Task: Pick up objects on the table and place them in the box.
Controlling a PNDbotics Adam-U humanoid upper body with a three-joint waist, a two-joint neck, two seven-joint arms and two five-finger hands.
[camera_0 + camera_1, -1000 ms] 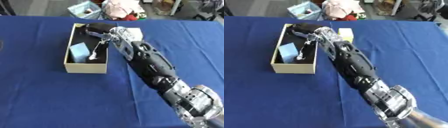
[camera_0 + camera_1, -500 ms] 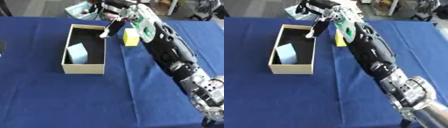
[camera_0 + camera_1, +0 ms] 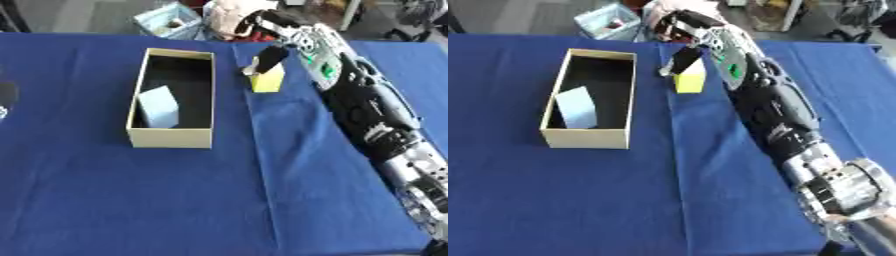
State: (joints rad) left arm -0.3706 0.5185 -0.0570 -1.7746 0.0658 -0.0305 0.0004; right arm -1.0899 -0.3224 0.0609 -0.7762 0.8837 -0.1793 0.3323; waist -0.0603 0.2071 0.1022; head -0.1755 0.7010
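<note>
My right hand [image 3: 273, 54] reaches across the blue-clothed surface [image 3: 175, 190] and is still moving above the small yellow block [image 3: 267, 80]; my fingers are open. The block stands on the cloth just beside the open cardboard box [image 3: 172, 137], outside its right wall. Inside the box a pale blue block [image 3: 158, 106] already lies, so I judge one object is stowed and the yellow one remains. My left hand is just in sight at the left edge.

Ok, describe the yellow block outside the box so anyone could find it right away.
Start at the open cream cardboard box on the blue tablecloth. Just beyond its far right corner sits the small yellow block, under the robot's right hand. It is the only yellow thing there.
</note>
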